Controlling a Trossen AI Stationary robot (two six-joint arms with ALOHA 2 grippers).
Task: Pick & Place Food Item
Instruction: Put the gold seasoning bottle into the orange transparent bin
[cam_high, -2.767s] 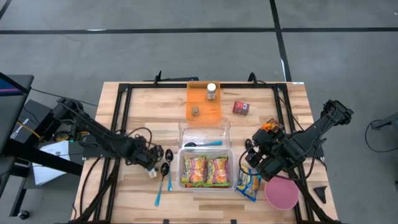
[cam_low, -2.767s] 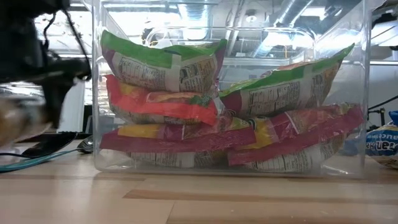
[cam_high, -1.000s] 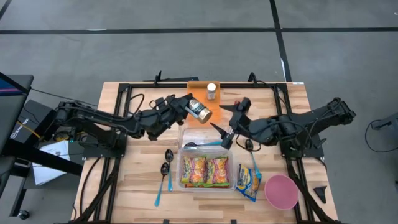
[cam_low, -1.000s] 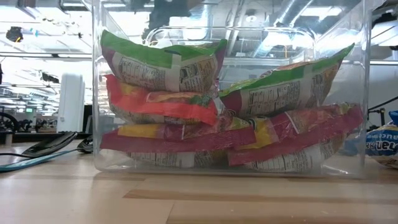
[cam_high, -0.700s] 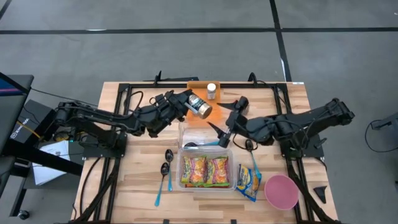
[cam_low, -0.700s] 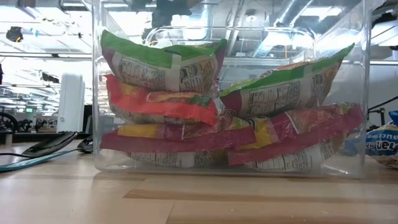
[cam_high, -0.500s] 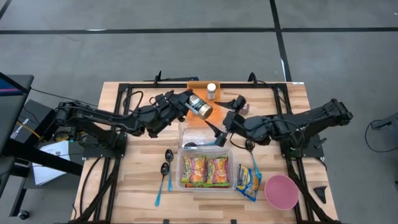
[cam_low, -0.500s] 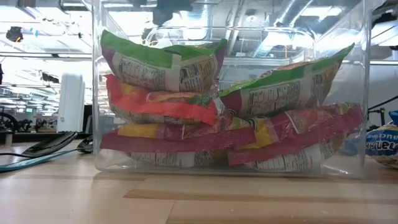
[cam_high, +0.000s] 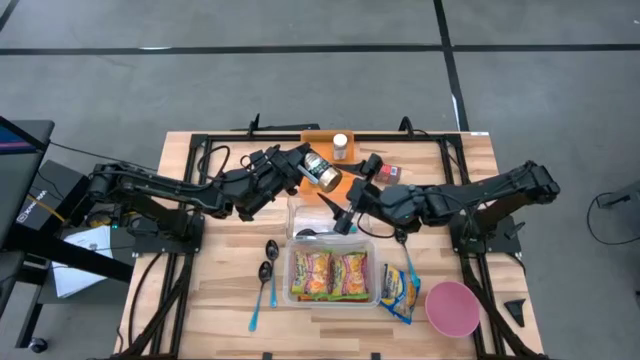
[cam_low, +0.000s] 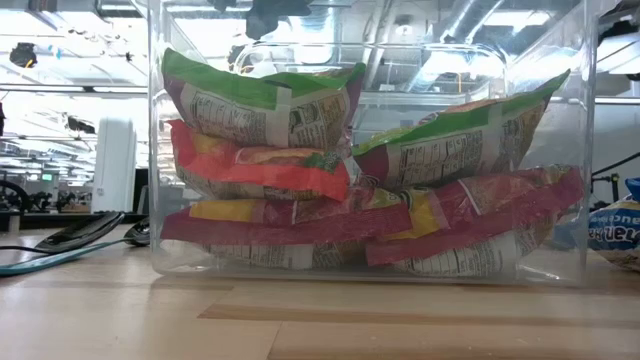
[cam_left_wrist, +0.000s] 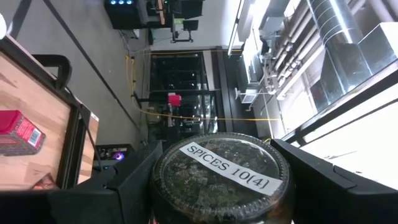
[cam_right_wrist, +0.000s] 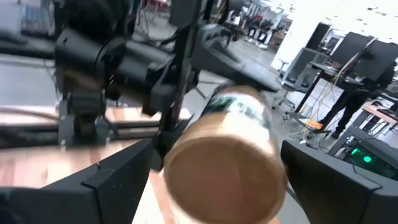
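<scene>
Since a moment ago, the right gripper (cam_high: 341, 207) has slid closer to the spice jar (cam_high: 321, 171), while the left gripper (cam_high: 300, 164) has kept the jar aloft and tilted.

From above, the jar hangs over the orange tray (cam_high: 313, 140) near the desk's (cam_high: 230, 165) far edge, clamped in the left fingers; the right fingers stand spread just beside the jar's lid end. A white-capped bottle (cam_high: 341, 146) stands on the tray.

At desk level, a clear bin (cam_low: 360, 140) of stacked snack packets (cam_low: 265, 100) fills the frame.

The left wrist camera shows the jar's labelled base (cam_left_wrist: 224, 168) between its fingers (cam_left_wrist: 118, 193).

The right wrist camera shows the jar's brown lid (cam_right_wrist: 217, 174) between its released fingers (cam_right_wrist: 112, 180), with the left arm (cam_right_wrist: 106, 56) behind.
</scene>
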